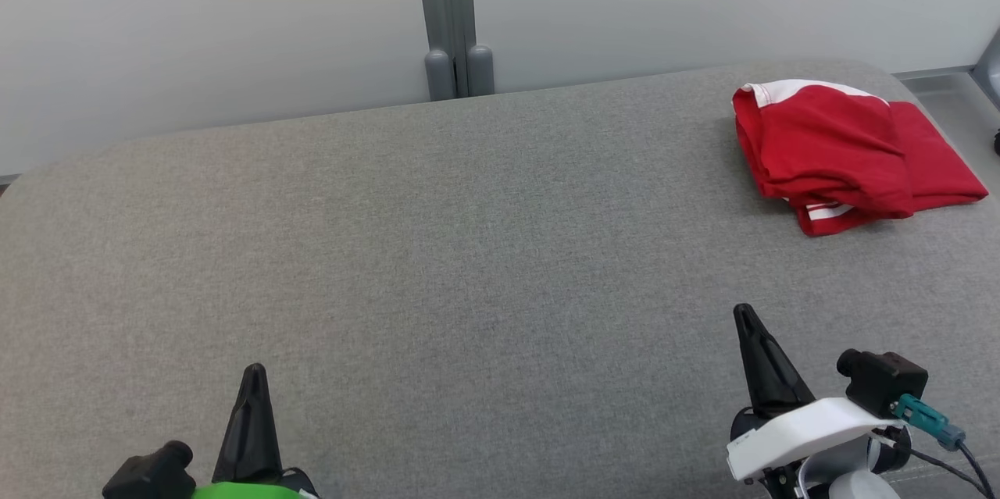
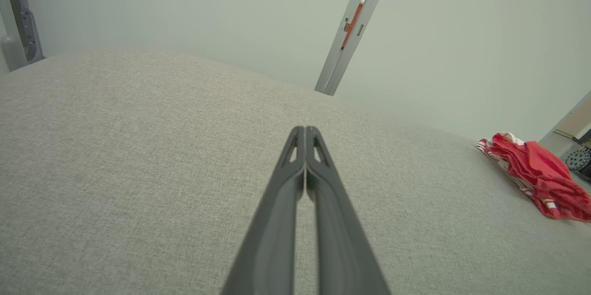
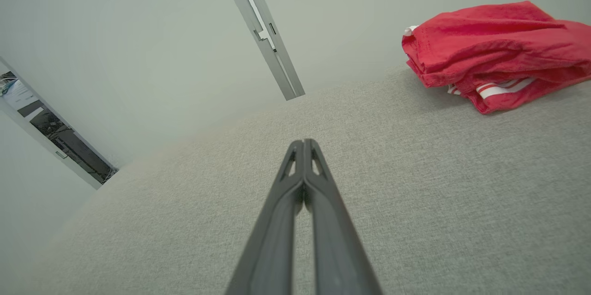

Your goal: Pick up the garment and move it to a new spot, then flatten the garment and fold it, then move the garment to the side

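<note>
Fingertips of left gripper (image 2: 305, 129) pressed together, holding nothing, above grey cushion (image 1: 437, 249). Right gripper (image 3: 303, 142) likewise closed, empty. Folded red garment (image 1: 848, 151) lies at far right of cushion, well apart from both.

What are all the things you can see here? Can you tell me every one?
garment: one, red with white stripes, folded in a bundle at the far right of the padded surface
padded surface: one, grey fabric, stretching across the head view under everything
wall panels: two, pale, behind the surface
post: one, grey, upright between the wall panels
left gripper: one, dark fingers closed together, over the near left of the surface, holding nothing
right gripper: one, dark fingers closed together, over the near right of the surface, nearer to the garment but apart from it
</note>
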Controlling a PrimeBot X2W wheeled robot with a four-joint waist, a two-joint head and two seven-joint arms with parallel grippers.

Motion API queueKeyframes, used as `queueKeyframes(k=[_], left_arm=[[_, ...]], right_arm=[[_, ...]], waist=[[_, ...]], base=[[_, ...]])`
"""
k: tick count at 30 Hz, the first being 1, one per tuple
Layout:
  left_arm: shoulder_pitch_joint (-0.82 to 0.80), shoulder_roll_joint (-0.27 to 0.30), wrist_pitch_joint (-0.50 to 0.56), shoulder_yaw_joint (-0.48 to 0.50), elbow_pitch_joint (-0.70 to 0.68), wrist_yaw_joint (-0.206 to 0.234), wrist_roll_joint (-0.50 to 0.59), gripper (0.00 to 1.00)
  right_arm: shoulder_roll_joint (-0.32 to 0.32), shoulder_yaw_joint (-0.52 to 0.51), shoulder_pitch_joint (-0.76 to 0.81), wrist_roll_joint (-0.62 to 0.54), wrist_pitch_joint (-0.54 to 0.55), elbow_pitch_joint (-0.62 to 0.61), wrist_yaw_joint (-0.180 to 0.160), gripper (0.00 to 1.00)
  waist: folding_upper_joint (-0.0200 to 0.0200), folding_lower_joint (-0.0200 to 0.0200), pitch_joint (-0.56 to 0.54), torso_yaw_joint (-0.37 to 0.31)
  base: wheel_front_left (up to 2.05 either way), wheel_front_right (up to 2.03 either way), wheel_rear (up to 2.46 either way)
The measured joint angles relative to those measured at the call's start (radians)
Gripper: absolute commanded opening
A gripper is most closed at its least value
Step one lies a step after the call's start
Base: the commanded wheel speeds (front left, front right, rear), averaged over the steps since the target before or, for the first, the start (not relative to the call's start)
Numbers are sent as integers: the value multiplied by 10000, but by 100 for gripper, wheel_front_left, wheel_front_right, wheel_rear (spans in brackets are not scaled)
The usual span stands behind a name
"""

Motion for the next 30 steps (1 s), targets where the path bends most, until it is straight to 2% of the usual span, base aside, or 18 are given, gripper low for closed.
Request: queueKeyframes(k=[30], left_arm=[[-916, 198, 978, 443, 715, -481, -4692, 0]], right_arm=[[-52, -696, -308, 4604, 1028, 104, -2, 0]], waist=[[0, 0, 54, 111]], base=[[0, 0, 0]])
